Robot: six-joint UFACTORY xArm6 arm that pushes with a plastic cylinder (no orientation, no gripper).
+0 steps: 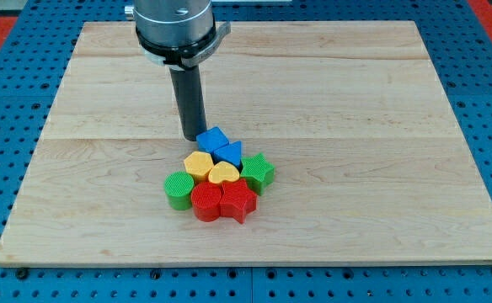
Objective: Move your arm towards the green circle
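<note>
The green circle (179, 189) is a short green cylinder at the left end of a tight cluster of blocks on the wooden board (355, 126). My tip (193, 137) stands at the top of the cluster, touching or nearly touching the blue cube (213, 139), up and slightly right of the green circle. Between the tip and the green circle lies a yellow hexagon (199, 164).
The cluster also holds a blue triangle (229, 153), a yellow heart (224, 174), a green star (259, 172), a red cylinder (205, 202) and a red star (238, 201). A blue pegboard (10, 126) surrounds the board.
</note>
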